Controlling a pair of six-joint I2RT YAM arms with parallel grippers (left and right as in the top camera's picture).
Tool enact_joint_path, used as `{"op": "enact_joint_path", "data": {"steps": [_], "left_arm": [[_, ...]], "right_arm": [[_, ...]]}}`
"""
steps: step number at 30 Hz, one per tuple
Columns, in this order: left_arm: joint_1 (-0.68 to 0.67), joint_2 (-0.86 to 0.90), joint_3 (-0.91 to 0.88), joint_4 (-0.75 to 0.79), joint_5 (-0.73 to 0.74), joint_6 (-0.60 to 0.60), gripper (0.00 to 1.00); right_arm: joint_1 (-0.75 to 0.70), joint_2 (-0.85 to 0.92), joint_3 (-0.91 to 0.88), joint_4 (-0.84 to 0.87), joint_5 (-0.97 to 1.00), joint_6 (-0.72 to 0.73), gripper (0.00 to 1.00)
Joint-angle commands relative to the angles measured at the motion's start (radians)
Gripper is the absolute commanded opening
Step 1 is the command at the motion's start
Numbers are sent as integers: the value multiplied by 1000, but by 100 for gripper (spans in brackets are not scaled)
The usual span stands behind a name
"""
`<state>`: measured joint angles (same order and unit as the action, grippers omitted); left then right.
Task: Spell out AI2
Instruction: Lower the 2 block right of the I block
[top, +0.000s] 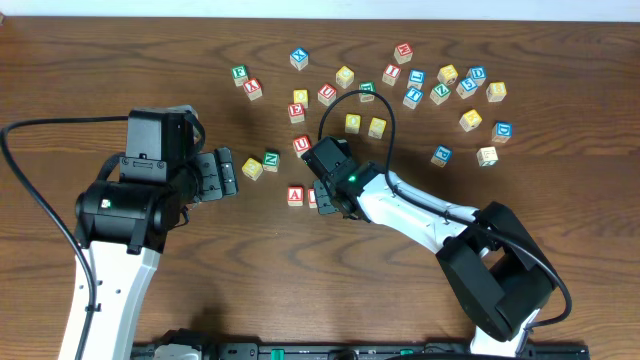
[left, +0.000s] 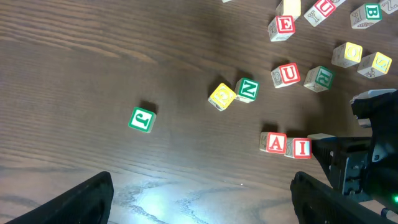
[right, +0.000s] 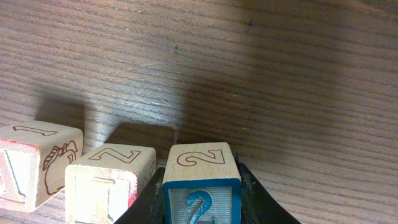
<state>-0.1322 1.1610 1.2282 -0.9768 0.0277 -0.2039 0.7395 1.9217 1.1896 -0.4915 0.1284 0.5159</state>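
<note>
Right gripper (right: 200, 198) clamps 2 cube (right: 201, 167) beside I cube (right: 109, 179), perhaps touching

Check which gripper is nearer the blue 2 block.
Right. The right gripper is shut on the blue 2 block, beside the I block. The left gripper hangs open farther off, on the far side of the A block.

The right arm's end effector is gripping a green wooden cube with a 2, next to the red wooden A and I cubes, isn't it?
Not green: the right wrist view shows the right end effector gripping a blue wooden 2 cube, next to the red wooden I cube and red wooden A cube.
</note>
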Motion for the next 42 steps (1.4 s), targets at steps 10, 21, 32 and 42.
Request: {"op": "enact_joint_path", "data": {"steps": [10, 21, 32, 42], "left_arm": [[5, -5, 1, -3, 3, 13, 89], [5, -5, 1, -3, 3, 13, 89], [5, -5, 1, -3, 3, 13, 89], [5, -5, 1, -3, 3, 13, 89]], "right_arm": [[8, 21, 25, -17, 8, 14, 29], [8, 21, 29, -21, 8, 14, 37], [8, 21, 41, -36, 8, 14, 36], [8, 19, 64, -67, 8, 11, 34]]}}
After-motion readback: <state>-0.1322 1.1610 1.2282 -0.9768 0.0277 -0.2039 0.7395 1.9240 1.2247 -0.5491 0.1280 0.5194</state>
